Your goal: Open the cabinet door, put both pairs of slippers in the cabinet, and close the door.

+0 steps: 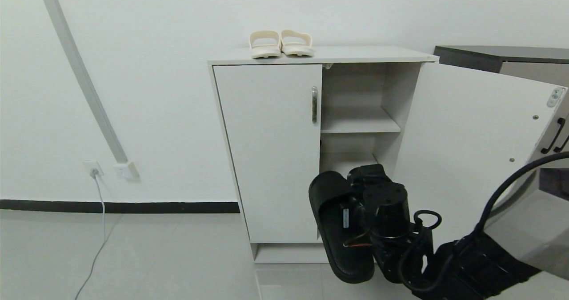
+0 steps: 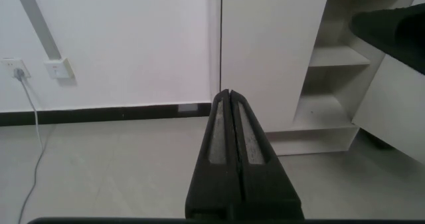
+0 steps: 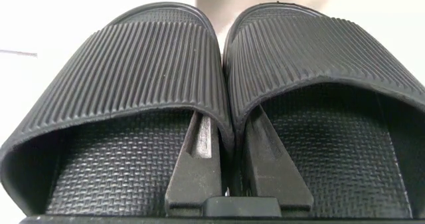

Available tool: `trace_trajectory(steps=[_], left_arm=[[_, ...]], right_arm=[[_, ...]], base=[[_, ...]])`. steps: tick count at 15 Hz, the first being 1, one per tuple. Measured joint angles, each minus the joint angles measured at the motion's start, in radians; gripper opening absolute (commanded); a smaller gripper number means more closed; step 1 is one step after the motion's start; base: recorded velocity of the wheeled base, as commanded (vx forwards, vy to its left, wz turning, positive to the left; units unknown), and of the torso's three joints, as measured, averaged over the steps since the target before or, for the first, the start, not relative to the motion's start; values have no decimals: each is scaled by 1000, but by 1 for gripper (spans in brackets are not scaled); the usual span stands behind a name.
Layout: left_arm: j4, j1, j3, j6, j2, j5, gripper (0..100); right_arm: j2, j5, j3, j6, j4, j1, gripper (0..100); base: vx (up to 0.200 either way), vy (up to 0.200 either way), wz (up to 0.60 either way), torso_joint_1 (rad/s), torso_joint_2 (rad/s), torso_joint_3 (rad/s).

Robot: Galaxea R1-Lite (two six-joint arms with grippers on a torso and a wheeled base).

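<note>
The white cabinet [image 1: 266, 158] stands against the wall with its left door shut and its right door [image 1: 466, 149] swung wide open. A beige pair of slippers [image 1: 281, 43] rests on the cabinet top. My right gripper [image 3: 229, 131] is shut on a black pair of slippers [image 1: 338, 224], pinching the inner edges of both straps [image 3: 159, 64]. That pair hangs soles outward in front of the lower part of the open compartment. My left gripper [image 2: 228, 98] is shut and empty, low over the floor, pointing at the cabinet's left side.
Inside the open half, a middle shelf [image 1: 358, 122] and a lower shelf [image 2: 322, 111] are bare. A dark cabinet [image 1: 502, 58] stands right of the open door. A wall socket with a cable [image 1: 92, 169] is far left, above grey floor [image 1: 155, 255].
</note>
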Motion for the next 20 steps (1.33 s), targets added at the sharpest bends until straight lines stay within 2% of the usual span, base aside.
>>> trace_trajectory(steps=[1,4,11,20], left_arm=[[0,0,0,0,0,0,0],[0,0,0,0,0,0,0],[2,0,0,-1,0,0,0],[0,0,0,-4,1,1,0]], right_arm=[[39,-48,-44,5,0,1,0],[101,-73,-97,17,-4,-1,0],[127,-74,-106,26,-6,-36,0],[147,-60,-102,28,-5,-58,0]], base=[[0,0,0,0,0,0],[0,0,0,0,0,0],[0,-200,0,4,0,2],[0,0,0,0,0,0]])
